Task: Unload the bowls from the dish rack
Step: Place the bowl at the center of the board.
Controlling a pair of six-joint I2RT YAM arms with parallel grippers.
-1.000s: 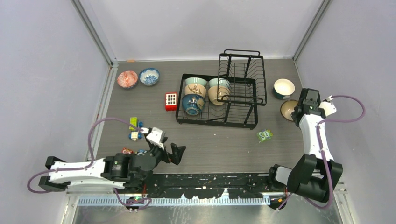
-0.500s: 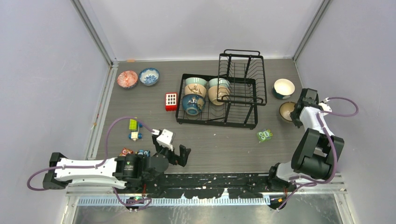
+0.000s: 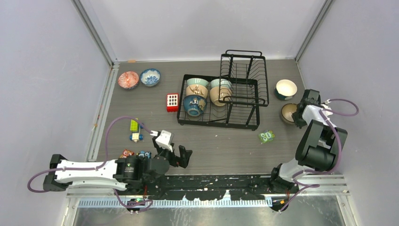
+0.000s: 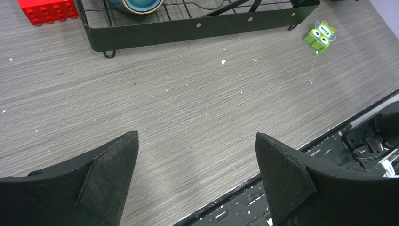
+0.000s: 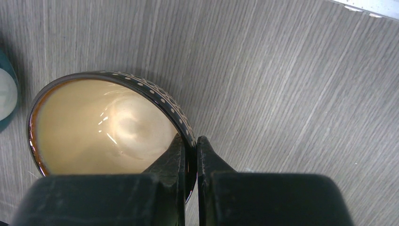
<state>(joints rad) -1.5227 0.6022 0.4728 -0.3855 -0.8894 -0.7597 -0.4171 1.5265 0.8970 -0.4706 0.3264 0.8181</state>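
Your right pincer [image 5: 192,147] is clamped on the rim of the brown, dot-edged ceramic bowl with a cream inside [image 5: 103,125], one finger inside and one outside. That keeps it upright, low over the grey wood-grain table [image 3: 221,146], right of the black wire dish rack [image 3: 217,123]. Your left pincer [image 4: 196,141] hangs spread wide, empty. Five more bowls [image 3: 195,104] wait in the rack.

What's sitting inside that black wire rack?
The rack holds two rows. Left: pale green bowl, tan bowl, dark blue bowl. The right row shows two more, but the basket overlaps it, hiding part.
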